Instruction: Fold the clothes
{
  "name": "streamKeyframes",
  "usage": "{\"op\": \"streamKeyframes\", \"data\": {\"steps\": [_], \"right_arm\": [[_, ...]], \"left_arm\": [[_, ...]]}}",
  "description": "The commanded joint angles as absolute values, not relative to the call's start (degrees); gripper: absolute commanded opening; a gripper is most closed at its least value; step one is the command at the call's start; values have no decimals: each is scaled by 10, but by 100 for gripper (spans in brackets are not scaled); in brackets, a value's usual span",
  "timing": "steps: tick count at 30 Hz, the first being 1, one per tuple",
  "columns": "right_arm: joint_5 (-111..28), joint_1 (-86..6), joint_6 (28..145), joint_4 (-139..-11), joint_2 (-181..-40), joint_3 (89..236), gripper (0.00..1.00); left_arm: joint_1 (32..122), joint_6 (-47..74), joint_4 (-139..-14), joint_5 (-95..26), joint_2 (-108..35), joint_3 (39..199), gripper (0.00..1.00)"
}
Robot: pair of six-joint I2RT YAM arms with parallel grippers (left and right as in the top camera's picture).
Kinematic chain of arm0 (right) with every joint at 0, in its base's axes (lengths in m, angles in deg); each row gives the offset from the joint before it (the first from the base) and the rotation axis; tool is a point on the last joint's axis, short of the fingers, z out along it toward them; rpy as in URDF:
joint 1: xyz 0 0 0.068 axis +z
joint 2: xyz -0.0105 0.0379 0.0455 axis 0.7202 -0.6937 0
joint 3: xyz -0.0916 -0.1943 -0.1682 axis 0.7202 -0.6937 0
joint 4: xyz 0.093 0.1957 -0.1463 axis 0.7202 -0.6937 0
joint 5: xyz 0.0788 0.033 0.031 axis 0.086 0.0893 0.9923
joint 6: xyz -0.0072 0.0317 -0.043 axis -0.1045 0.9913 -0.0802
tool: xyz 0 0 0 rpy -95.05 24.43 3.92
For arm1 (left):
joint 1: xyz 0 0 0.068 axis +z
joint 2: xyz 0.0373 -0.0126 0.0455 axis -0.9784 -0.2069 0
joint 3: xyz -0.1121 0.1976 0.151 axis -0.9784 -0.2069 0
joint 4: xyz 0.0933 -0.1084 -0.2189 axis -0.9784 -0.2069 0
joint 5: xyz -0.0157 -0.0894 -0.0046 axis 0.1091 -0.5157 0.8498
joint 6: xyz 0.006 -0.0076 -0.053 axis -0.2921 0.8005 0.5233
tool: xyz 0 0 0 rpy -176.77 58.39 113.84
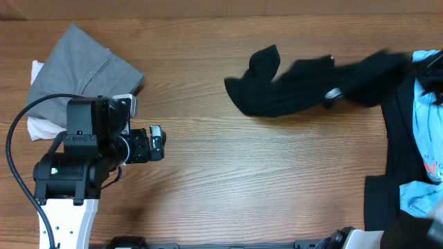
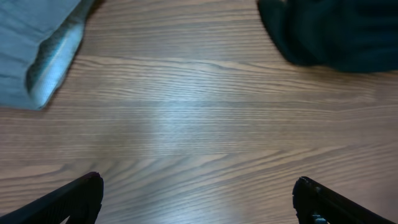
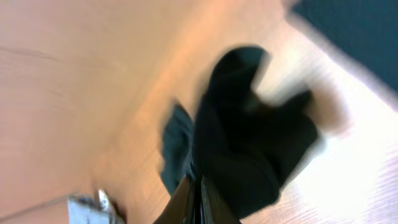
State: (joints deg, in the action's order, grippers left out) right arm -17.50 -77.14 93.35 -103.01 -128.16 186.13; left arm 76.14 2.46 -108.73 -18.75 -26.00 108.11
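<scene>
black t-shirt (image 1: 304,88) is lying bunched and stretched across the upper right of the table (image 1: 249,180), one end trailing toward the pile of black and light-blue garments (image 1: 423,138) at the right edge. right gripper (image 3: 199,200) is showing at the bottom of the right wrist view with both fingers pressed together, no gap visible, and the black t-shirt (image 3: 249,143) is sitting directly at the tips and bulging out ahead of them, so it's looking like it's pinching the fabric. that view is heavily blurred, so the exact pinch point is not readable, and i'm not making out the right gripper in the overhead view. left gripper (image 1: 158,142) is sitting on the left side of the table, well apart from the black t-shirt, jaws spread wide. in the left wrist view its fingertips (image 2: 68,202) are showing at the bottom corners with only bare wood between them, so it's holding nothing and touching nothing. the black t-shirt is just showing in that view's top right corner. grey garment (image 1: 83,62) is lying folded at the upper left, just beyond the left arm, with a white cloth (image 1: 38,128) poking out from under it.
</scene>
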Motion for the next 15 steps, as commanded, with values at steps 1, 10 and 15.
{"op": "streamKeyframes", "data": {"steps": [1, 10, 15], "right_arm": [[-175, -770, 931, -1058, -1265, 1995, 4], [-189, -615, 931, -1126, -1268, 2116, 4], [-276, -455, 931, -1161, -1292, 2106, 4]], "left_arm": [[758, 10, -1090, -158, -262, 1094, 100], [758, 10, -1089, -133, -262, 1094, 100], [758, 10, -1091, -116, -262, 1105, 100]]}}
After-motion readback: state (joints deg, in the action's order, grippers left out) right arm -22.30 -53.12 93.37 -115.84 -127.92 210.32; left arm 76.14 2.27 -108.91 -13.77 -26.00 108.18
